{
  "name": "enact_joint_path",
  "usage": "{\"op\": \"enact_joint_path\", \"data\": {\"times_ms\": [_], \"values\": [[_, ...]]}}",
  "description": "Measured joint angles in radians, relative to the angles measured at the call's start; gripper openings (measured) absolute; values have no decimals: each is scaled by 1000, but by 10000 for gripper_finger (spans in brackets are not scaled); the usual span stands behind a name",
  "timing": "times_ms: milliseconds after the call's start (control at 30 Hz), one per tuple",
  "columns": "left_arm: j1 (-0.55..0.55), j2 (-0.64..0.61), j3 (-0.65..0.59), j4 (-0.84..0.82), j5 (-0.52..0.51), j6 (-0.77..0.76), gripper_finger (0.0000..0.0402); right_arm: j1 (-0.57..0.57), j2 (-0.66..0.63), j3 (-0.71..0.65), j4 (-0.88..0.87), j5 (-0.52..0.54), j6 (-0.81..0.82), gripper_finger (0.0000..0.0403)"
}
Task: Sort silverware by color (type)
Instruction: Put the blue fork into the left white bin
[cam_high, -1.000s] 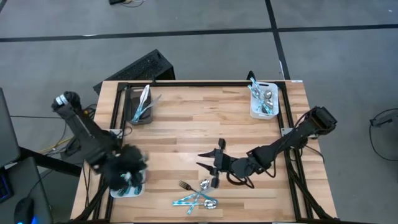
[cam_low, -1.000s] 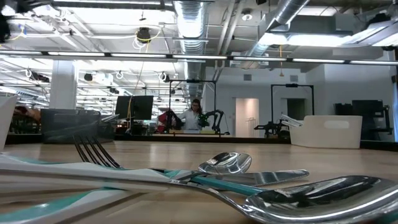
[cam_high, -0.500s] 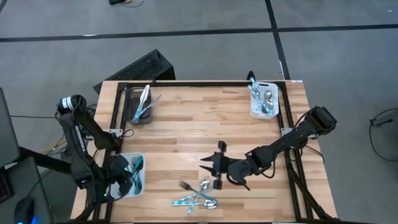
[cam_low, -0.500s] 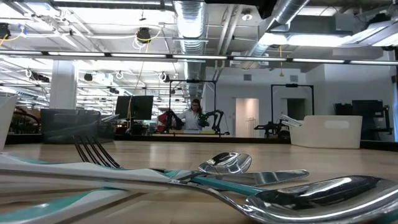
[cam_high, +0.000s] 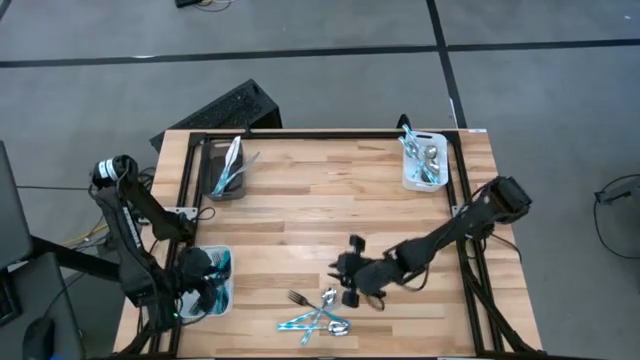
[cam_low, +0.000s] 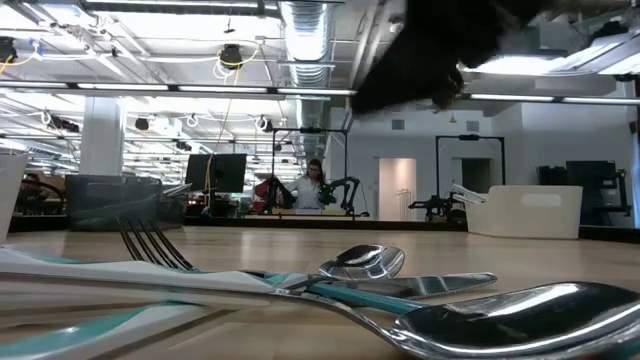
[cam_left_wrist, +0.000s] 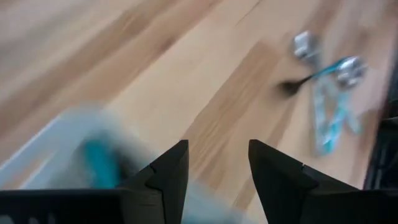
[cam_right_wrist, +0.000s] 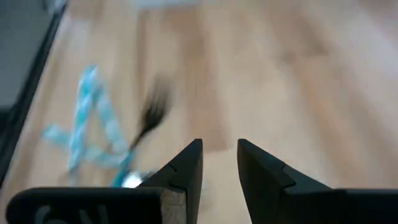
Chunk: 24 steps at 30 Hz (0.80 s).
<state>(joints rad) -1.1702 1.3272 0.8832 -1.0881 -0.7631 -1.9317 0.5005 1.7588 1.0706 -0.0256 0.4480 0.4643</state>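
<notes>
Loose silverware lies crossed in a small pile near the table's near edge: a dark-looking fork, shiny spoons and teal-handled pieces. My right gripper hovers open just to the far right of the pile, its fingers a narrow gap apart with nothing between them. My left gripper stands open over the near-left white bin, which holds teal-handled pieces.
A dark bin with silverware stands at the far left. A white bin with more pieces stands at the far right. Bare wood lies between the bins and the pile. A black frame runs round the table. A person shows far off in the room.
My left gripper has opened partway and is still over the near-left bin. My right gripper has gone down toward the near edge and the pile, its fingers drawing closer together; it now shows at the top of the low view.
</notes>
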Motion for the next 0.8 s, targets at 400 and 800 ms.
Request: {"op": "enact_joint_path", "data": {"times_ms": [400, 800], "values": [[318, 161, 0, 532, 10, 896, 139, 24, 177, 123, 16, -250, -148, 123], [493, 335, 0, 861, 250, 1290, 132, -81, 181, 162, -69, -446, -264, 123]]}}
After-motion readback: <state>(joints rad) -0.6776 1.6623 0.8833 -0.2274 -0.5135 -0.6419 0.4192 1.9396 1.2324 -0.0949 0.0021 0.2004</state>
